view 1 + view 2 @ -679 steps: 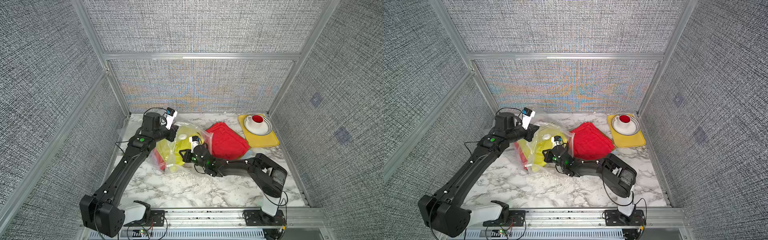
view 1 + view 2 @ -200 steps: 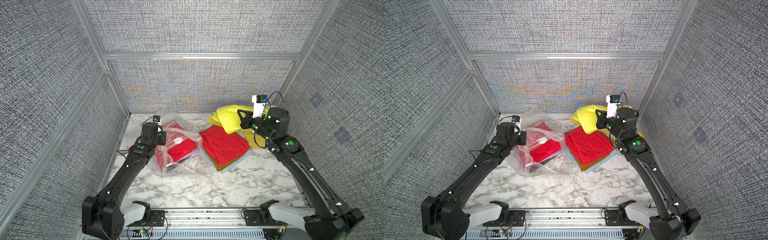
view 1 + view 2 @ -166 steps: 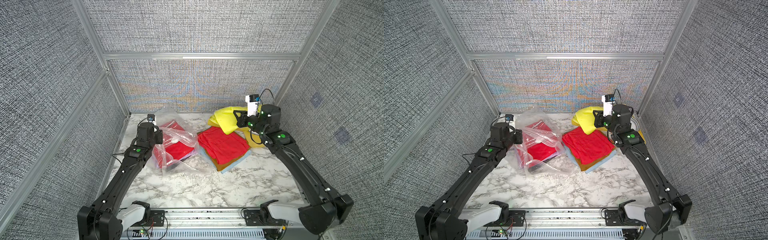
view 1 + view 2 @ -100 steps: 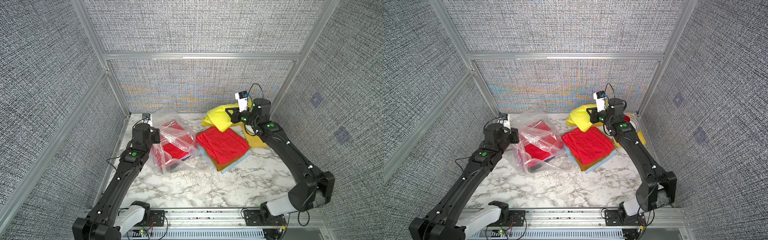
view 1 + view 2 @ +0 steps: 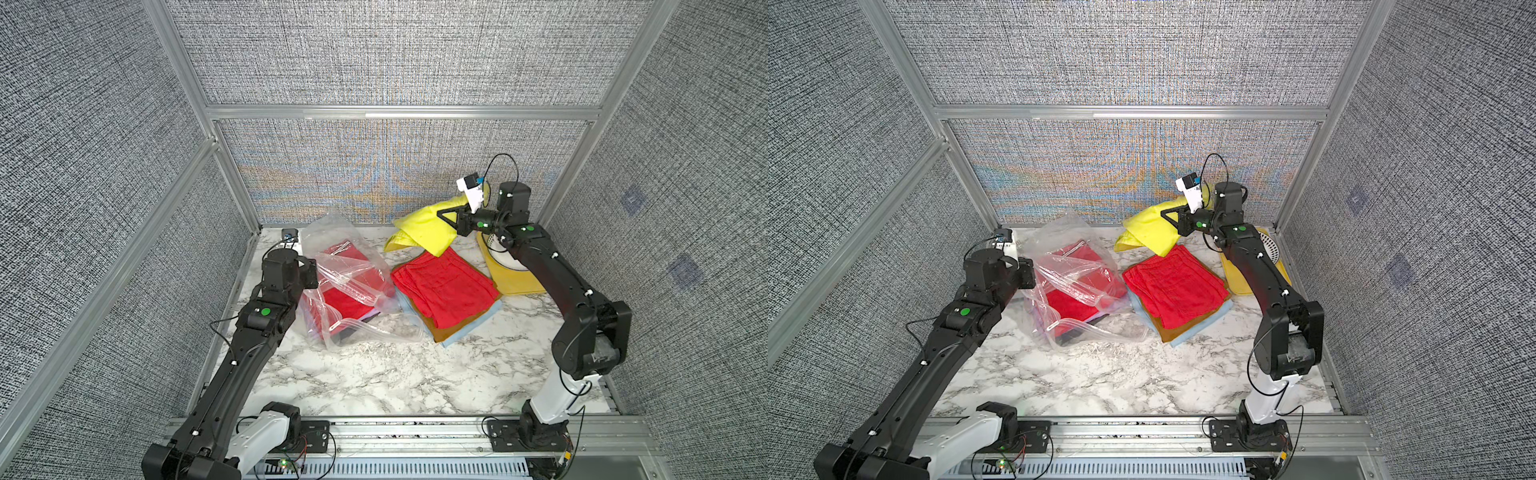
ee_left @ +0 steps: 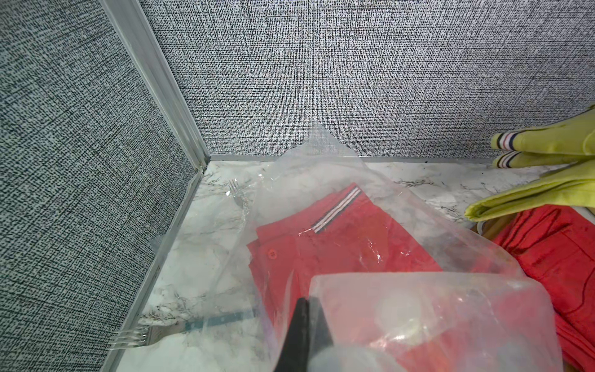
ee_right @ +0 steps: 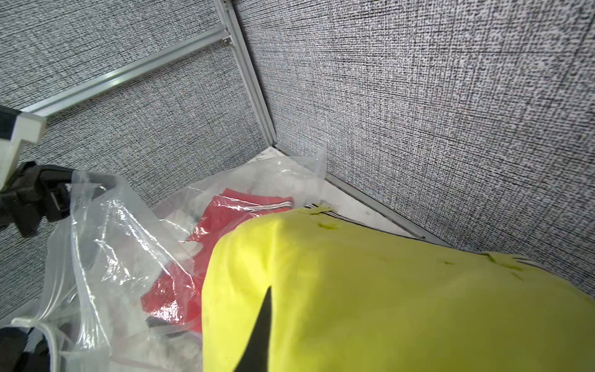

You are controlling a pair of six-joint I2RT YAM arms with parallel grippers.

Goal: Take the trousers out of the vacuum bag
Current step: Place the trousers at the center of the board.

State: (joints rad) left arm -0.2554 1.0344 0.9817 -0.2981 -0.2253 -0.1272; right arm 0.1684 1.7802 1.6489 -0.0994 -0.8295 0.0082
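Note:
The clear vacuum bag point(image 5: 351, 277) point(image 5: 1071, 266) lies crumpled at the back left of the table. Red trousers point(image 5: 345, 300) point(image 6: 338, 244) are inside it, over a dark garment. My left gripper point(image 5: 312, 274) point(image 5: 1029, 272) point(image 6: 305, 304) is shut on the bag's raised edge. My right gripper point(image 5: 445, 217) point(image 5: 1168, 216) point(image 7: 266, 291) is shut on yellow trousers point(image 5: 422, 232) point(image 7: 386, 290), which hang above the table's back middle. Beneath them lies a stack of red trousers point(image 5: 444, 286) point(image 5: 1173, 286) on mustard and light blue ones.
A yellow tray point(image 5: 513, 280) with a white bowl point(image 5: 498, 251) sits at the back right, behind my right arm. In the left wrist view a fork point(image 6: 138, 335) lies by the left wall. The cell's walls are close behind both grippers.
My right arm has swung left along the back wall, carrying the yellow trousers over the stack. My left gripper has drawn the bag's edge to the left.

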